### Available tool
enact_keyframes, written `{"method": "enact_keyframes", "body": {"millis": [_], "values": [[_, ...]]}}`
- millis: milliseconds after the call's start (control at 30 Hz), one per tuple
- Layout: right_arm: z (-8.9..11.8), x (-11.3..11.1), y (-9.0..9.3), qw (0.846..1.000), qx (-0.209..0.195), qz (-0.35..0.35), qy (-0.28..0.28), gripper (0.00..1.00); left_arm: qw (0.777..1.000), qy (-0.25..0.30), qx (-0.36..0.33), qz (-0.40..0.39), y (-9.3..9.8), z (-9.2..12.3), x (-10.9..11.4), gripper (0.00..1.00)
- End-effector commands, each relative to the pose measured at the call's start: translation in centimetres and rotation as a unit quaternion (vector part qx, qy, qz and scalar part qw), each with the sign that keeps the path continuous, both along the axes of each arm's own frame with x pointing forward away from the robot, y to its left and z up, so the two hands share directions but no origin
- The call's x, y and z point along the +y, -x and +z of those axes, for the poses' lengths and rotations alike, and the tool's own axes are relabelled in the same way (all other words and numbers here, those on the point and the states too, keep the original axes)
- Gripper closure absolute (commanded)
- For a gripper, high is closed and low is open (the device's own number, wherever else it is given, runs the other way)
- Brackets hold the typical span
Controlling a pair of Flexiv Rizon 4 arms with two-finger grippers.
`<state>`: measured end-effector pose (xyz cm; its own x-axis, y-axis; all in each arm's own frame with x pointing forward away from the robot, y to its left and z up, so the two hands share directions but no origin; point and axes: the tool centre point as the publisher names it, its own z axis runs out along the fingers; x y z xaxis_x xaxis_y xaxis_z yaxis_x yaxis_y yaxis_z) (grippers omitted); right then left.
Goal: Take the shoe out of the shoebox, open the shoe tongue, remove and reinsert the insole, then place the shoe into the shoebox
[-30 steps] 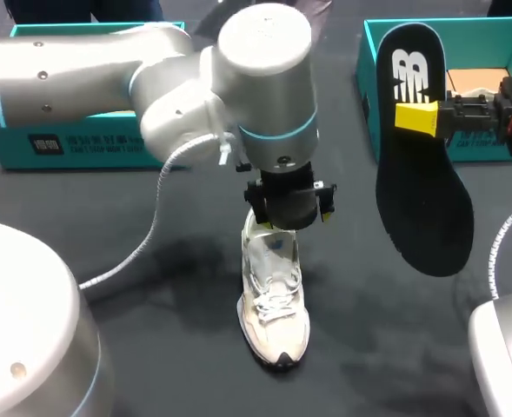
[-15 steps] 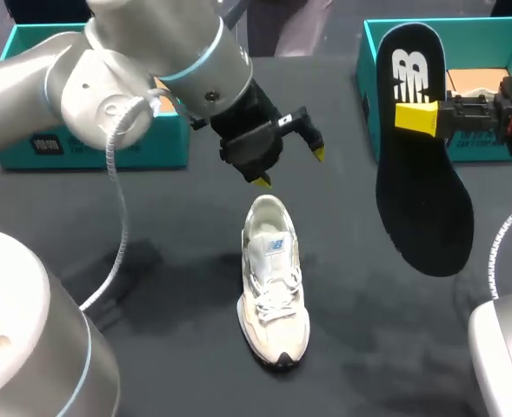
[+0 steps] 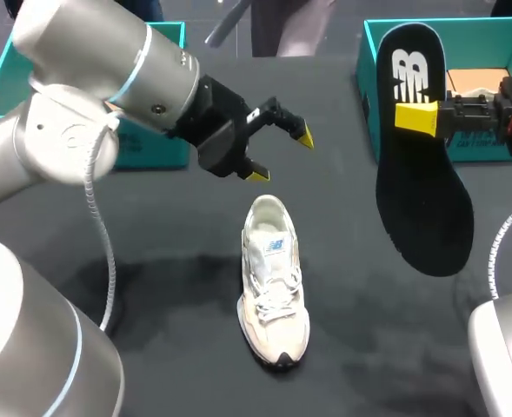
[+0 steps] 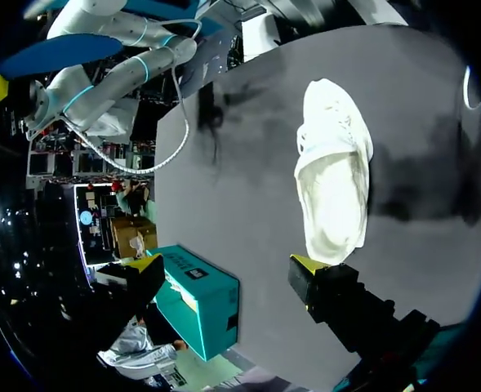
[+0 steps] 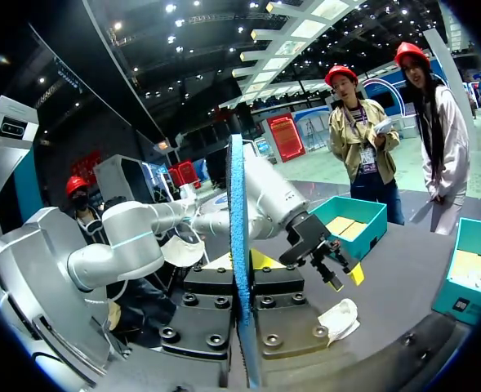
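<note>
1. While the insole (image 3: 421, 174) hangs clamped in the right gripper (image 3: 416, 119), the shoe (image 3: 273, 278) lies on the dark counter (image 3: 151, 261) well apart from it, toward my left and lower down.
2. The shoe's long axis runs from near to far: its dark-tipped toe points at me, and its open heel end faces the far edge. The insole is held upright with its narrower logo end up and the broad end hanging down. I judge that this lower end has to be swung over and fed in at the heel opening, along the shoe's length.
3. The left gripper (image 3: 280, 156) is the nearer one to the shoe. It sits just past the heel and above it, with its fingers spread wide and nothing between them. In the left wrist view the shoe (image 4: 334, 180) lies ahead of the left gripper (image 4: 224, 265), heel end closest.
4. In the right wrist view the insole (image 5: 238, 245) shows edge-on with a blue face, pinched from both sides by the right gripper (image 5: 242, 265). The shoe (image 5: 338, 318) is ahead of it on the counter.
5. The open shoebox (image 3: 490, 35) stands at the far right behind the insole, and a second teal box (image 3: 151, 148) stands at the far left.
6. For markings, the insole has a large white logo, the shoe's tongue has a small blue tag, and both boxes have dark printed labels. The labels are too small to make out.
</note>
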<state>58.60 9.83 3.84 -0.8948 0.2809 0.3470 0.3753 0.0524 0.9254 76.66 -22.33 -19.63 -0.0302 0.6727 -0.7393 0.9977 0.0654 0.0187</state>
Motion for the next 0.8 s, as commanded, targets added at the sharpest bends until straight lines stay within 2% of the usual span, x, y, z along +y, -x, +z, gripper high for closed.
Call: {"method": "enact_keyframes", "body": {"millis": [33,233,467,800], "values": [[0.3,0.6,0.0,1.000,0.001,-0.002,0.002,1.00,0.996,0.085,-0.011,-0.009,0.4,-0.3,0.4,0.00],[0.3,0.6,0.0,1.000,0.001,-0.002,0.002,1.00,0.987,0.155,-0.026,-0.027,-0.1,1.0,0.3,0.00],[0.3,0.6,0.0,1.000,0.001,-0.002,0.002,1.00,0.979,0.196,-0.047,-0.041,-0.9,2.0,-0.5,0.00],[0.6,-0.5,-5.2,0.997,0.066,0.028,-0.019,1.00,0.960,0.266,-0.076,-0.048,-2.2,3.4,-0.8,0.00]]}}
